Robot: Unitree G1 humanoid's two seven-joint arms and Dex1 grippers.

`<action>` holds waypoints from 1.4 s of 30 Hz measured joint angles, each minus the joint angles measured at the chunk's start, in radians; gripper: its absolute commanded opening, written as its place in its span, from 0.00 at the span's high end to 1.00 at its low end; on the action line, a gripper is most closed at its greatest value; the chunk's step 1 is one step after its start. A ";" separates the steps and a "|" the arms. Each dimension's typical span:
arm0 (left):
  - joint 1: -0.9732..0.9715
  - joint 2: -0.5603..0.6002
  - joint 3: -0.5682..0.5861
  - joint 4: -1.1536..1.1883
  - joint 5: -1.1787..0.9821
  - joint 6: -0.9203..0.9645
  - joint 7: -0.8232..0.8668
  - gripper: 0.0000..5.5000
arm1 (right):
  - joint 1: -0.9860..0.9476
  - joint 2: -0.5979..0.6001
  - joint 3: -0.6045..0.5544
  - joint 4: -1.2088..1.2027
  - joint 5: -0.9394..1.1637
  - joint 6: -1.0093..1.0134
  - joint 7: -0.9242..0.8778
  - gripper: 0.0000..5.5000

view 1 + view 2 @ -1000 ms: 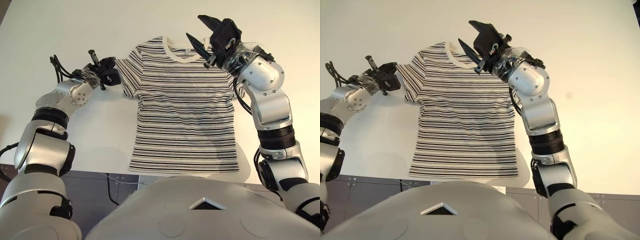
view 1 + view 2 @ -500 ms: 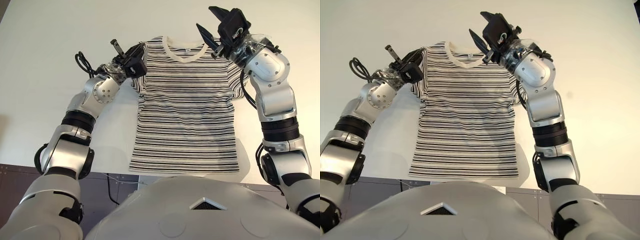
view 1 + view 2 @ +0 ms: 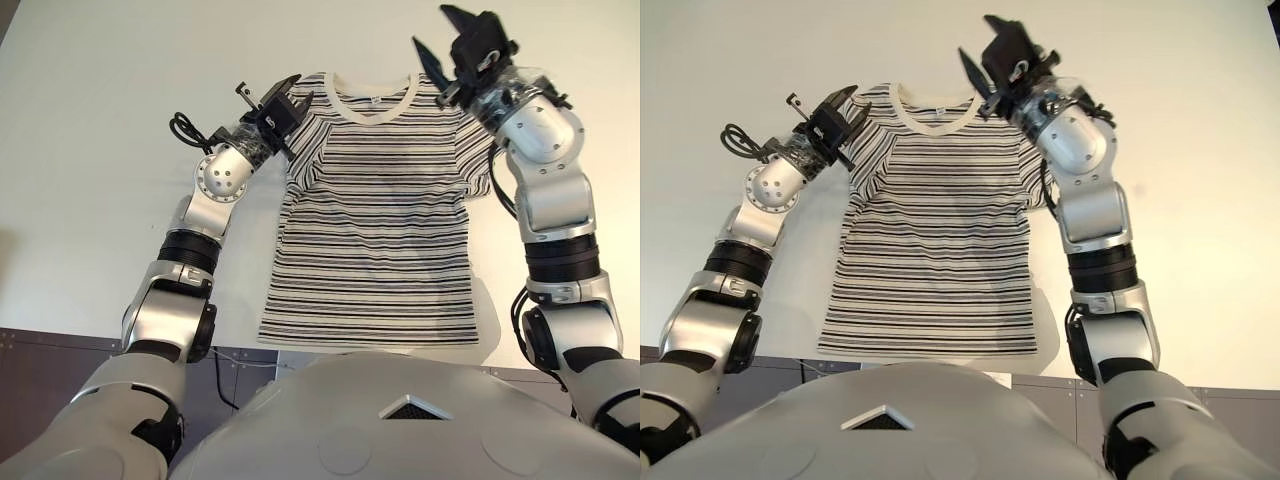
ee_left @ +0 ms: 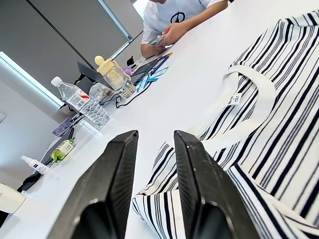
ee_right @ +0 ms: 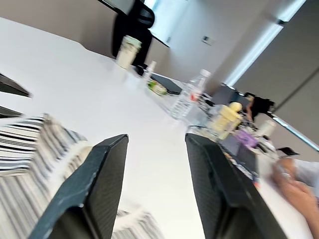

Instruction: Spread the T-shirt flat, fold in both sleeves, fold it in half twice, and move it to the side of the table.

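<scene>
The striped T-shirt (image 3: 372, 220) lies flat on the white table (image 3: 90, 200), collar at the far end. Its left sleeve (image 3: 303, 150) is folded in over the chest. My left gripper (image 3: 285, 98) hovers at the left shoulder, open, and the sleeve edge (image 4: 159, 199) lies under its fingers in the left wrist view. My right gripper (image 3: 432, 28) is raised above the right shoulder near the collar, open and holding nothing. The right arm partly hides the right sleeve (image 3: 481, 182).
The table's near edge (image 3: 120, 335) runs just below the shirt's hem. In the wrist views, water bottles (image 4: 79, 102), a cup (image 5: 127, 50) and laptops stand at the table's far end, well beyond the shirt. Bare table lies on both sides of the shirt.
My left gripper swept in from the left with the left sleeve, which now lies folded over the chest. The right gripper drifted right and farther out, from over the collar to the right shoulder.
</scene>
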 measured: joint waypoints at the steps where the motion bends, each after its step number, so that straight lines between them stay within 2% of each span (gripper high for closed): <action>1: 0.034 0.007 0.024 -0.056 -0.016 0.020 0.001 0.76 | -0.011 -0.077 -0.006 0.074 -0.100 -0.050 -0.068 0.61; 4: 0.078 0.016 0.197 -0.217 -0.140 0.166 0.069 0.76 | -0.060 -0.365 0.118 0.418 -0.420 -0.287 -0.236 0.61; 8: 0.097 -0.027 0.318 -0.347 -0.240 0.306 0.148 0.76 | -0.079 -0.470 0.278 0.706 -0.626 -0.473 -0.327 0.61; 11: 0.152 -0.047 0.324 -0.394 -0.221 0.336 0.183 0.76 | -0.101 -0.466 0.364 0.844 -0.703 -0.571 -0.404 0.61; 17: 0.193 -0.073 0.303 -0.449 -0.185 0.355 0.184 0.76 | -0.190 -0.416 0.450 0.977 -0.742 -0.667 -0.518 0.61; 22: 0.205 -0.073 0.303 -0.469 -0.174 0.365 0.173 0.76 | -0.204 -0.413 0.470 0.950 -0.720 -0.809 -0.484 0.61; 29: 0.219 -0.076 0.303 -0.473 -0.164 0.367 0.173 0.76 | -0.208 -0.412 0.460 0.952 -0.681 -0.819 -0.438 0.61; 38: 0.219 -0.079 0.304 -0.466 -0.162 0.367 0.173 0.75 | -0.194 -0.394 0.443 0.968 -0.644 -0.750 -0.414 0.94; 42: 0.219 -0.085 0.304 -0.462 -0.154 0.365 0.173 0.75 | -0.193 -0.394 0.431 0.958 -0.630 -0.739 -0.407 0.98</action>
